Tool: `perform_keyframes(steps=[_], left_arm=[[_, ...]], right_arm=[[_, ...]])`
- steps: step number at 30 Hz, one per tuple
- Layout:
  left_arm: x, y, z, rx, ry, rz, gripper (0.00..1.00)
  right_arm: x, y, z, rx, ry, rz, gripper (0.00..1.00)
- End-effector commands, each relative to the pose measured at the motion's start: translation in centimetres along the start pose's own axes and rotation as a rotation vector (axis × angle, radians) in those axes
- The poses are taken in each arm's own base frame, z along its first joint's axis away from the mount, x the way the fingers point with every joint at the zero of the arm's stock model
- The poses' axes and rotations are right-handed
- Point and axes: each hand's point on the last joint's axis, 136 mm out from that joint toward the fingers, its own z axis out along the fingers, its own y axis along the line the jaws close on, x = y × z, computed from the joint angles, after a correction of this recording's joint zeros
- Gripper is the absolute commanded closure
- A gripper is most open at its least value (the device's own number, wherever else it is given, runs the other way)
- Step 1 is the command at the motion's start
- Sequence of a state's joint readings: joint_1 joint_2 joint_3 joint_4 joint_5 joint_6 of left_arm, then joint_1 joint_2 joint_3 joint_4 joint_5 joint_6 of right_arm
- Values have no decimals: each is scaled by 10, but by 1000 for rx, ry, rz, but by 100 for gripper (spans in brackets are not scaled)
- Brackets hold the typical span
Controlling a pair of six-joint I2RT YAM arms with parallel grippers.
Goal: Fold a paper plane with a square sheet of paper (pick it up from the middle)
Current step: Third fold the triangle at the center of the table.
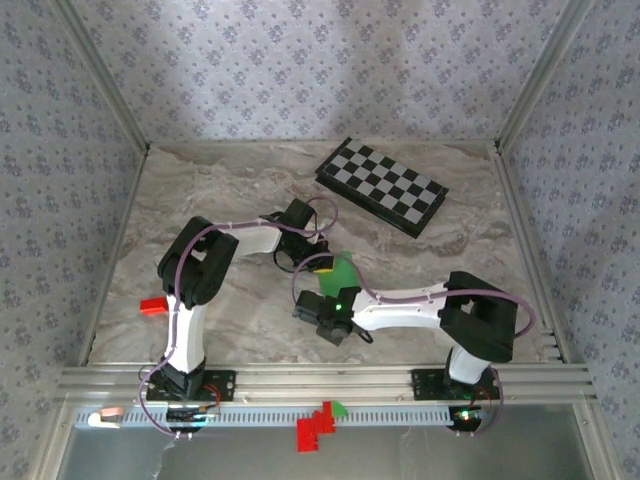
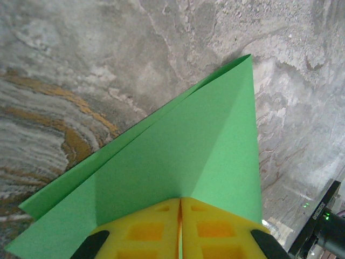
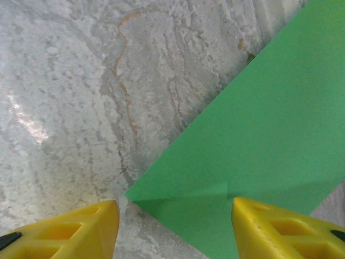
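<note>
The bright green sheet of paper [image 2: 199, 156] lies folded in layers that taper to a point at the far right. My left gripper [image 2: 180, 200] is shut on it, yellow fingers [image 2: 145, 229] pressed together over the fold's near edge. In the right wrist view a corner of the paper [image 3: 253, 140] with a small crease lies flat on the marble. My right gripper [image 3: 175, 209] stands open over that corner, one finger on each side. From above, the paper [image 1: 343, 272] sits mid-table between my left gripper [image 1: 323, 265] and my right gripper [image 1: 333, 292].
A black-and-white checkerboard [image 1: 381, 186] lies at the back right. A small orange-red block [image 1: 152, 306] sits near the left wall. Red pieces [image 1: 316, 425] and a tiny green piece [image 1: 340, 408] rest on the front rail. Patterned walls close in three sides.
</note>
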State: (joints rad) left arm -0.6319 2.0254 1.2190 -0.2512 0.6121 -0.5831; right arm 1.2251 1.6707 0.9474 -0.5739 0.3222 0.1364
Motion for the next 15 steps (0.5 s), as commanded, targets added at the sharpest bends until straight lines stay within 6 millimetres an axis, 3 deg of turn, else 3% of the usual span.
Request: perform_keyframes(steps=[1, 15], left_arm=[[13, 22, 9, -62, 58, -29, 91], [12, 21, 8, -64, 59, -24, 92]], right_arm=[[-6, -11, -1, 37, -1, -12, 42], [-17, -27, -14, 38, -83, 24, 53]])
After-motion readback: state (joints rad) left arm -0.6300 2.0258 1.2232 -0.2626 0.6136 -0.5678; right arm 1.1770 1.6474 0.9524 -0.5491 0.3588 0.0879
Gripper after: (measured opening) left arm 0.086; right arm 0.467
